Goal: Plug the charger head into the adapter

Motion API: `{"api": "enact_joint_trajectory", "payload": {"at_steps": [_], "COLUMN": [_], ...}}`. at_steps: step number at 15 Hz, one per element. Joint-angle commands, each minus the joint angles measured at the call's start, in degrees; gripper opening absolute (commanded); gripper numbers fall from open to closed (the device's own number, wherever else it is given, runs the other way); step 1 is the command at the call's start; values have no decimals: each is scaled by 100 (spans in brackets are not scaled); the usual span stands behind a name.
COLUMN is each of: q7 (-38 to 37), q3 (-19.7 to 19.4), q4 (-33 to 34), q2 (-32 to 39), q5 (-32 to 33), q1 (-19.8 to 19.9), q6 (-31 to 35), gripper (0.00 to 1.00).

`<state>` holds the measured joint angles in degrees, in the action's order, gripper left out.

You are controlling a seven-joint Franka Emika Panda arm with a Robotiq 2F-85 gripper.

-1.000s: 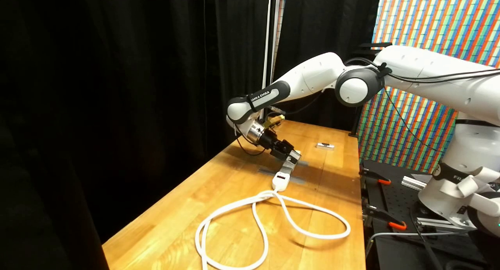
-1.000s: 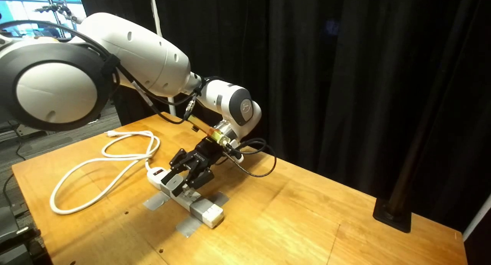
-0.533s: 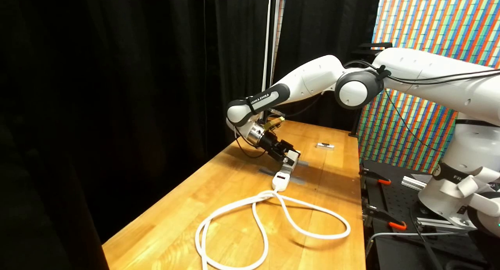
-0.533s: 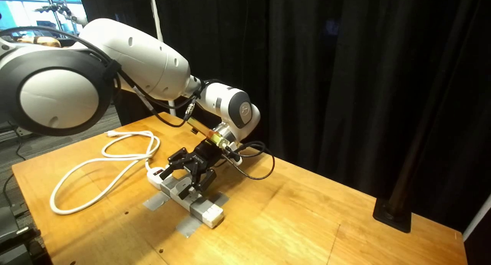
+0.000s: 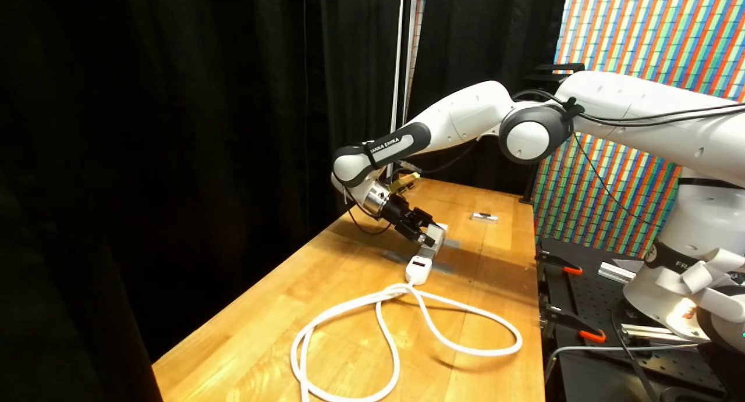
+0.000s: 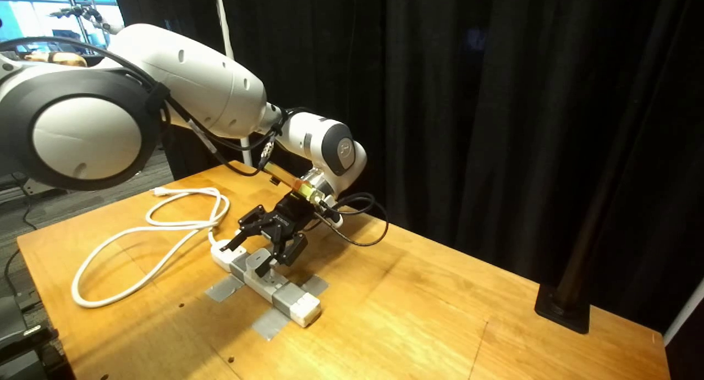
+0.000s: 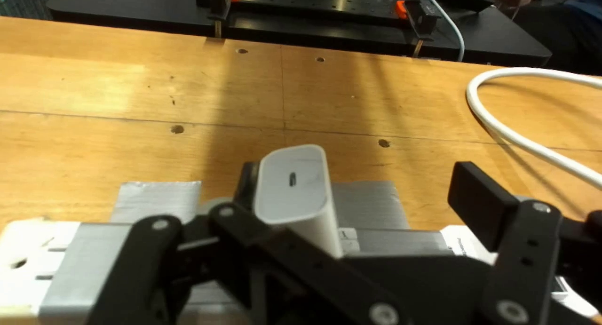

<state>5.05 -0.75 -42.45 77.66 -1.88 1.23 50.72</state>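
Wrist view: slots point(image 7: 44, 277) in adapter point(image 7: 28, 249), eight o'clock
Gripper point(image 7: 361, 193): spread wide, charger head point(image 7: 292, 186) ungripped between
In an exterior view only: cable plug point(image 6: 160, 192), gripper's ten o'clock

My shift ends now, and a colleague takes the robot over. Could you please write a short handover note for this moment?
Claw: open, gripping nothing; the charger head is between its jaws, close to one of them.
Charger head: standing on the adapter, port end up.
Adapter: on the table, held down with grey tape.
Done: charger head set on the adapter.
Left: confirm it is fully plugged in, which the views do not show; then probably ease the claw away.
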Motion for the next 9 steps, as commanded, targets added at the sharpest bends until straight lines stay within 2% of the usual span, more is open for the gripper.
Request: {"api": "enact_joint_trajectory", "payload": {"at_steps": [1, 9], "q7": [97, 95], "q3": [-10, -50], "q4": [221, 160], "q2": [19, -142], "q5": [97, 122], "q1": [-67, -82], "q6": [-179, -70], "gripper": [100, 100]}}
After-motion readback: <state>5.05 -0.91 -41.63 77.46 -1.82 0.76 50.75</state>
